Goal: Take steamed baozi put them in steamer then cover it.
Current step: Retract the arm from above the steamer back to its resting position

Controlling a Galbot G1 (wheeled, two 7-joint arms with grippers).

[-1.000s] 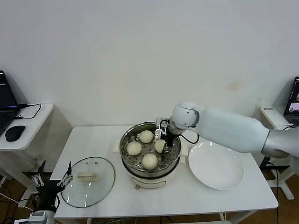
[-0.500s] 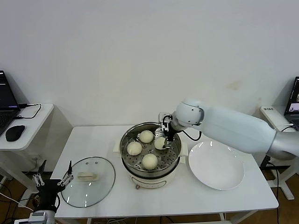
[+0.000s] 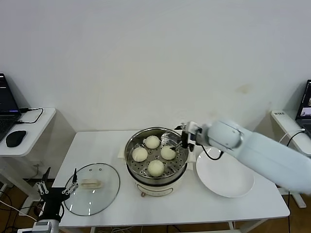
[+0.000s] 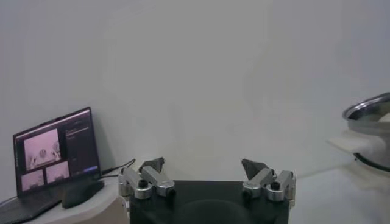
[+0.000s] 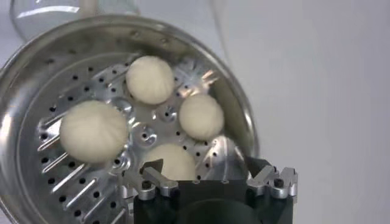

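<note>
four cream-white steamed baozi are seen lying apart in the shiny perforated steel steamer on a white table, the right gripper held wide and empty at its rim, the clear glass cover lying beside the wide-open left gripper.

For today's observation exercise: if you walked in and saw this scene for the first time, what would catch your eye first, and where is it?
First, the shiny steamer at the table's centre, with four steamed baozi on its perforated floor. The right gripper, jaws open and empty, hangs over the steamer's right rim. The glass cover lies flat on the table to the steamer's left, near the open left gripper at the table's edge; an empty white plate sits to the right.
</note>
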